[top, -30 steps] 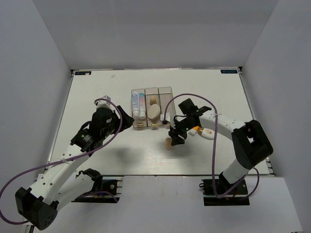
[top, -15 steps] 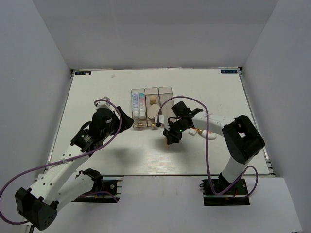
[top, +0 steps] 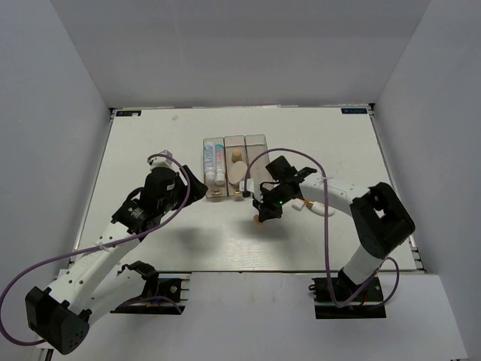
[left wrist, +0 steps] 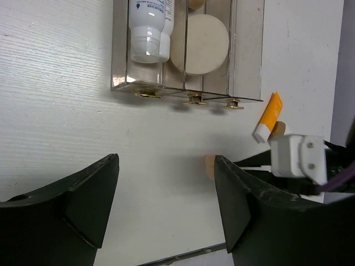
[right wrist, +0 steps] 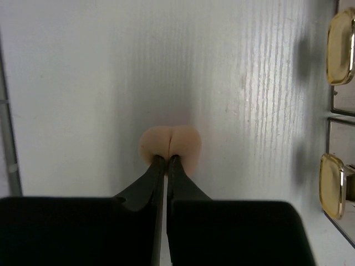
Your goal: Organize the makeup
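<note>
My right gripper point(right wrist: 167, 159) is shut on a beige sponge point(right wrist: 169, 141), pinching it so hard that it folds round the fingertips. This happens on the table just in front of the clear box point(top: 258, 139); the sponge point(top: 257, 220) peeks out beside the gripper point(top: 262, 216). The box holds two white tubes point(left wrist: 148, 22), a round cream puff point(left wrist: 206, 44) and another beige sponge point(top: 236, 154). An orange-white tube point(left wrist: 268, 115) lies on the table right of the box. My left gripper point(left wrist: 166, 163) hovers open over bare table, near the box's front left, holding nothing.
Gold latches point(right wrist: 339, 52) line the box's front wall, beyond and to the left of my right gripper. The right arm's white wrist block point(left wrist: 297, 158) shows by the left gripper's right finger. The table's near edge point(left wrist: 183, 256) runs just below.
My right gripper has closed on the beige sponge, after shifting slightly left and toward the box. The left arm has stayed still and open.
</note>
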Available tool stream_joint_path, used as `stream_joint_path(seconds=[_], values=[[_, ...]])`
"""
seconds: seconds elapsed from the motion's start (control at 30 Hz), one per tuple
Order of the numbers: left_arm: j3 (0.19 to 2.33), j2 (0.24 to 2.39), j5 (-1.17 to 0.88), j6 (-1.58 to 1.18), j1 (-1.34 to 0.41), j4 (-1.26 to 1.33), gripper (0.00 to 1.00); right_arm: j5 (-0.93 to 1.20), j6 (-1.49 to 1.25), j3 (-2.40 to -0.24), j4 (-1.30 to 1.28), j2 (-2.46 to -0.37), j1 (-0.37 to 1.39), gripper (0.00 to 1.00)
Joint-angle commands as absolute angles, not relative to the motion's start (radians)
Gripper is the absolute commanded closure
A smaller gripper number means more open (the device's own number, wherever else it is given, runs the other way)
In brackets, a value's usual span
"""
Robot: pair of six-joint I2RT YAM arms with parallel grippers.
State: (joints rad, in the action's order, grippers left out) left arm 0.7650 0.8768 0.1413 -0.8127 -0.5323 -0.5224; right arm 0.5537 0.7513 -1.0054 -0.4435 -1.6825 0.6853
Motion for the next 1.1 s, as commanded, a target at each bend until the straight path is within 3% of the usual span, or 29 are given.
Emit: stream_joint_path(seconds=[0.0, 0.23, 0.37, 0.53, 0.83, 0.93, 0.97, 1.07], values=[[0.753, 0.876, 0.124, -0.811, -0.535, -0.494, 0.21, 0.647, 0.811, -1.037, -0.534, -1.571, 0.686, 1.0], [0.747, 0.888, 0.107, -0.807, -0.535, -0.471, 0.2, 0.673, 0.756, -1.178, -0.54, -1.512, 0.672, 1.0], [0.747, 0.887, 0.109, -0.804, -0.535, -0.469, 0.2, 0.582, 0.671, -1.278, -0.431, -1.545, 0.673, 1.0], [0.735, 0.87, 0.104, -0.81, -0.535, -0.462, 0.2, 0.442, 0.624, -1.428, -0.299, -1.695, 0.666, 1.0], [0.726, 0.835, 0.106, -0.818, -0.535, -0.469, 0.2, 0.29, 0.643, -1.635, -0.281, -1.973, 0.655, 1.0], [0.726, 0.828, 0.107, -0.818, -0.535, -0.471, 0.2, 0.265, 0.663, -1.649, -0.278, -2.011, 0.652, 0.89], [0.724, 0.827, 0.107, -0.818, -0.535, -0.468, 0.2, 0.265, 0.666, -1.651, -0.276, -2.019, 0.649, 0.75], [0.724, 0.841, 0.097, -0.818, -0.535, -0.457, 0.2, 0.285, 0.676, -1.652, -0.29, -2.023, 0.647, 0.53]])
